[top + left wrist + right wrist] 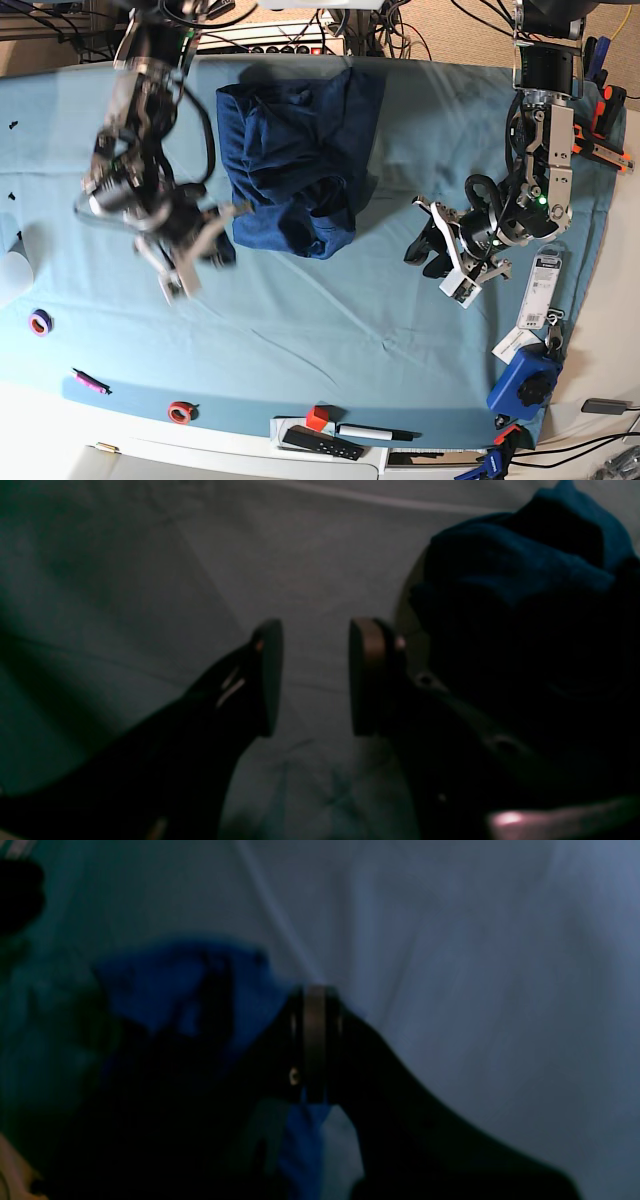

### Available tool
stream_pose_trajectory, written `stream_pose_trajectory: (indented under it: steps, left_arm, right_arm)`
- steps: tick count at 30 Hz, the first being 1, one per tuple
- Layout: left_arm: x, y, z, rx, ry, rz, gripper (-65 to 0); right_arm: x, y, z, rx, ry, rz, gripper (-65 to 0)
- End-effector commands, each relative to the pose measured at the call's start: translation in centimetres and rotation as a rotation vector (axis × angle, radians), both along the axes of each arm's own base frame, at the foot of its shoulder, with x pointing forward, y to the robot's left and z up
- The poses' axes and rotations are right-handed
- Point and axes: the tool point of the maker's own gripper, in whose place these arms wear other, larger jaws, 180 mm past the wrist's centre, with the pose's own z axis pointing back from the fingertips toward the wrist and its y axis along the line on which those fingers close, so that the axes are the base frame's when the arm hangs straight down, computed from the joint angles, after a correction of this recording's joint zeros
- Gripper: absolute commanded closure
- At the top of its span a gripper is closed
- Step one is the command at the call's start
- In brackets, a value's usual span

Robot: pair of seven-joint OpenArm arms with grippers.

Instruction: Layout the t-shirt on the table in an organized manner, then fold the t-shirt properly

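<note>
Blue cloth sits in a crumpled heap — the t-shirt (295, 160) lies bunched near the far middle of the counter (330, 330), not spread out yet. So the job looks to be at step 1, laying the shirt flat, with folding yet to come.

The right pincer (315, 1040) is pressed together on a bit of the t-shirt (300, 1140); blue cloth pokes out just under its tips in the right wrist view. That arm reaches in from the side and looks blurry in the base view. The left pincer (315, 677) hangs with its 2 pads apart and nothing between them, just beside a lump of the shirt (520, 580) — not touching it, as far as I can tell.

I think the next move needs the left pincer to grab another edge, so both arms can pull the shirt wide and flat.
</note>
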Motion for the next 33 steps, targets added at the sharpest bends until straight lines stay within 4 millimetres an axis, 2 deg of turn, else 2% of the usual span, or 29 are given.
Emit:
stream_pose_trajectory:
  steps: [1, 7, 11, 17, 29, 33]
  left_arm:
    - [0.9, -0.2, 2.0, -0.032, -0.064, -0.001, -23.0]
    - [1.0, -0.2, 2.0, -0.035, -0.066, 0.002, -23.0]
    - [1.0, -0.2, 2.0, -0.035, -0.066, 0.002, -23.0]
    - [1.0, -0.2, 2.0, -0.035, -0.067, 0.002, -23.0]
    - [1.0, -0.2, 2.1, -0.037, -0.069, 0.002, -23.0]
    - [1.0, -0.2, 2.1, -0.037, -0.069, 0.002, -23.0]
  right_arm:
    - [-0.1, 0.1, 0.5, 0.027, -0.025, -0.005, 0.0]
    - [-4.8, 0.5, -3.9, 0.023, 0.121, 0.001, 0.0]
    - [-6.0, 0.6, -4.8, 0.034, 0.141, -0.004, 0.0]
    - [-6.3, 1.1, -4.7, 0.063, 0.149, 0.014, 0.0]
    - [-8.2, 4.6, -3.6, 0.204, 0.182, 0.197, 0.0]
    - [-8.6, 6.7, -2.0, 0.308, 0.139, 0.284, 0.0]
